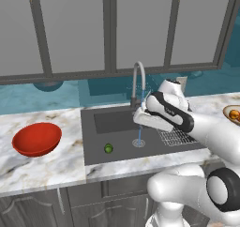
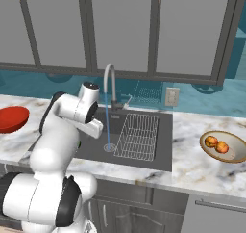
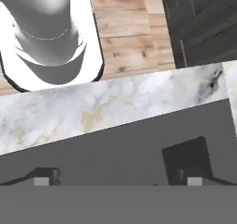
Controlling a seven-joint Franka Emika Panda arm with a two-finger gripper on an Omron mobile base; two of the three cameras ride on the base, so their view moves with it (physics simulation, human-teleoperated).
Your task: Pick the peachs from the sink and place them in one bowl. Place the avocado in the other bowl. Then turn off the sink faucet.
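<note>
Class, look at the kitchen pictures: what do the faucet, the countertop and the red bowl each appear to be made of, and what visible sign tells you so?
The sink faucet looks like polished metal: silver-grey with a smooth sheen along its arched spout. The countertop looks like polished marble or a stone imitation: white with grey and tan veining. The red bowl looks like glazed ceramic or glossy plastic: uniform red with soft highlights; the pictures cannot settle which.

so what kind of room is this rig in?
A rendered kitchen, by the look of it: a dark sink set in a marble counter, a gooseneck faucet running water, and glass-front cabinets above.
</note>
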